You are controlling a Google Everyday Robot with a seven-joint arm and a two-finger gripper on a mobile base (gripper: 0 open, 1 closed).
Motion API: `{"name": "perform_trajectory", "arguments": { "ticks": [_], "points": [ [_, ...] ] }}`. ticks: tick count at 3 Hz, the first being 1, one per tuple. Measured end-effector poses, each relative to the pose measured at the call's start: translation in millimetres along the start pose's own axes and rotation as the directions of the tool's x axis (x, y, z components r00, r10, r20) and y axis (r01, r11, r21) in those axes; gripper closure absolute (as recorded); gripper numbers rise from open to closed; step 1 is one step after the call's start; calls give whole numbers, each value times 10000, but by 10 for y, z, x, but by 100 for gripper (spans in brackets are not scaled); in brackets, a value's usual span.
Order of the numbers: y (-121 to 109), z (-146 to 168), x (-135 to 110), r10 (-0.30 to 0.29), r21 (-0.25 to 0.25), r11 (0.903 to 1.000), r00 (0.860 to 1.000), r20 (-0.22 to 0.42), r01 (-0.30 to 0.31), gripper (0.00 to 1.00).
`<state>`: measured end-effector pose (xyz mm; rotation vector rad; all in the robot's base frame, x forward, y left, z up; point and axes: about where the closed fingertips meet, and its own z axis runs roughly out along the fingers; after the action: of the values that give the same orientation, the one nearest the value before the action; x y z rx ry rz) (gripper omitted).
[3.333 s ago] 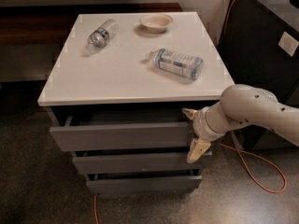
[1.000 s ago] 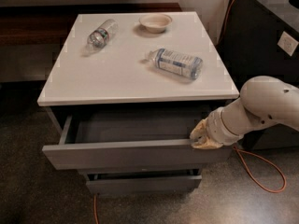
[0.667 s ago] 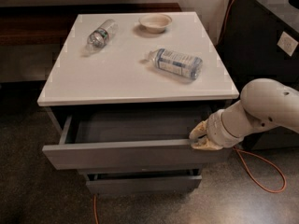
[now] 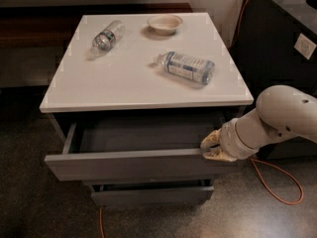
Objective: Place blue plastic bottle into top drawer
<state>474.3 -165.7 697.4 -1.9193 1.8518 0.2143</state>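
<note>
The blue plastic bottle lies on its side on the white cabinet top, right of middle, its white cap pointing left. The top drawer is pulled out and its grey inside shows with nothing in it. My gripper is at the right end of the drawer's front, at its upper edge, touching it. It is well below and in front of the bottle.
A slimmer clear bottle lies at the back left of the cabinet top. A small white bowl stands at the back. Two lower drawers are closed. A dark cabinet stands to the right, with an orange cable on the floor.
The top drawer was nearly closed 3.3 s ago and is now pulled out, with my gripper at its right front. Over the last second nothing has visibly moved.
</note>
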Motion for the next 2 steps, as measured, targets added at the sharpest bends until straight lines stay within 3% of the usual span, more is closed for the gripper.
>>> {"name": "perform_trajectory", "arguments": {
  "ticks": [1,2],
  "points": [
    [-1,-4,-2,0,0,10000,10000,0,0,100],
    [-1,-5,-2,0,-1,10000,10000,0,0,82]
  ]
}}
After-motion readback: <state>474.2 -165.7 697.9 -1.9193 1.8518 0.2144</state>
